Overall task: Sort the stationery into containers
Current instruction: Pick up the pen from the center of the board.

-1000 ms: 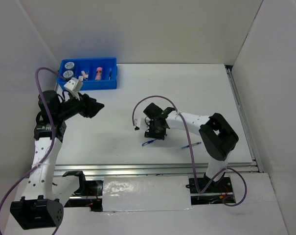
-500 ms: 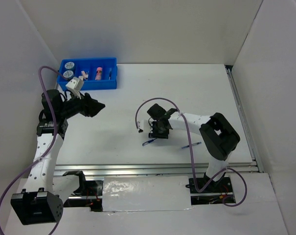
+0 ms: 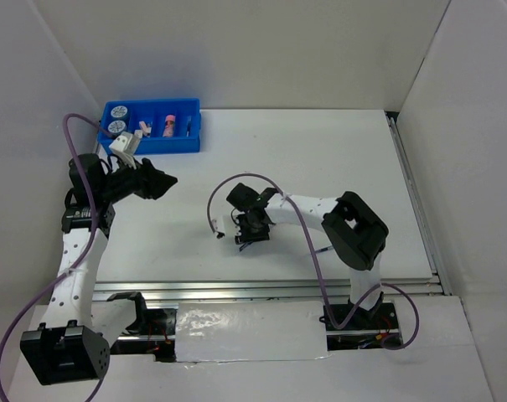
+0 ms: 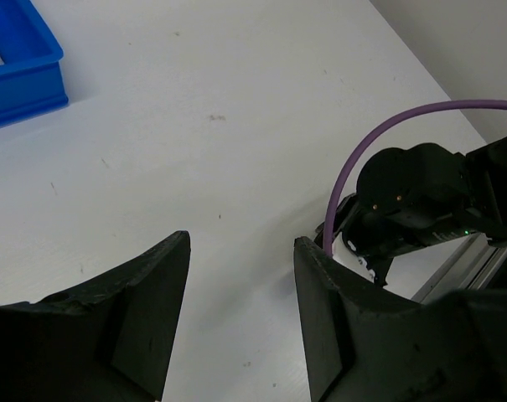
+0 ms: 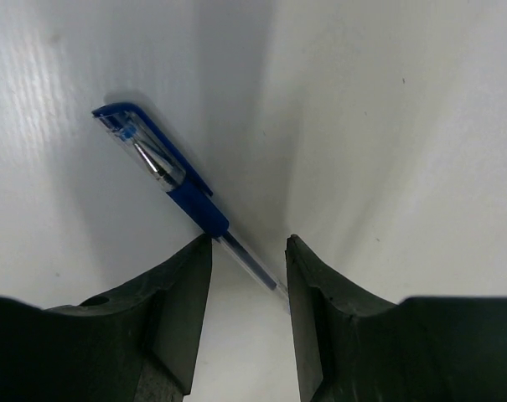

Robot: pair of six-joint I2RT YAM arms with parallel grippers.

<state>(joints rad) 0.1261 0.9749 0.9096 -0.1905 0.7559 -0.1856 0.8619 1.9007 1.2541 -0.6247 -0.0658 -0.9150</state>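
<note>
The blue tray (image 3: 157, 144) stands at the far left. It holds two blue tape rolls (image 3: 117, 112), small erasers (image 3: 142, 128), a pink tube (image 3: 169, 124) and a thin dark stick (image 3: 188, 125). A blue pen (image 5: 165, 172) lies on the table; its clear rear barrel runs between the open jaws of my right gripper (image 5: 248, 251), which is low over it (image 3: 248, 232). The jaws do not press on it. My left gripper (image 3: 159, 180) is open and empty (image 4: 240, 251), held above the table near the tray. A second pen is mostly hidden under the right arm.
White walls close the table on the left, back and right. A metal rail (image 3: 270, 287) runs along the near edge. The tray's corner (image 4: 23, 63) and the right arm with its purple cable (image 4: 421, 197) show in the left wrist view.
My right gripper has moved left and slightly nearer, coming down over the blue pen so that it now straddles it. The left arm has barely moved.
</note>
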